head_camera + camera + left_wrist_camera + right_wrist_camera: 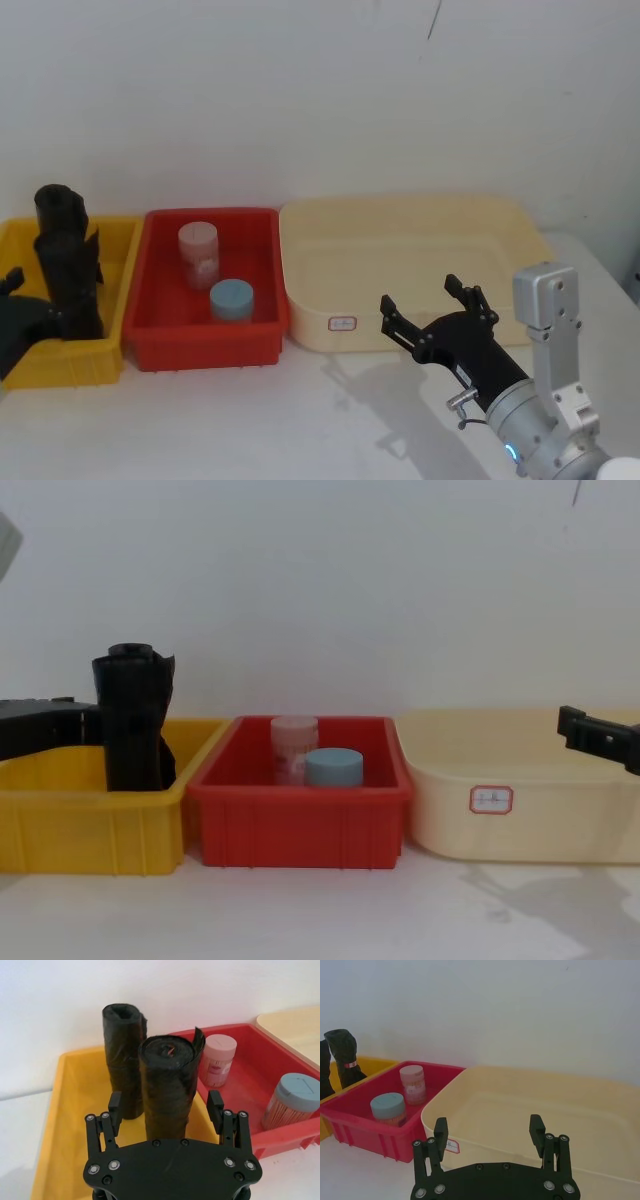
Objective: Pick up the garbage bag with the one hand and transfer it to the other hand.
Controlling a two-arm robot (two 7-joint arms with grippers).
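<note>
The garbage bag (pixel 167 1080), a plain black roll, stands upright in the yellow bin (pixel 110 300); it is the nearer of two rolls (pixel 72 280). My left gripper (pixel 165 1105) is open just to its left, not yet around it. It reaches in from the left (pixel 50 728). Behind the bag stands the second black roll (pixel 122 1060), which carries a small red mark (pixel 351 1065). My right gripper (pixel 420 292) hangs open and empty over the table in front of the cream tray (pixel 300 300), and also appears in its wrist view (pixel 488 1125).
A red bin (pixel 150 340) between the yellow bin and the cream tray holds a pink-lidded jar (pixel 198 252) and a blue-lidded jar (pixel 232 298). A white wall rises close behind the bins. Bare white table (pixel 250 420) lies in front of them.
</note>
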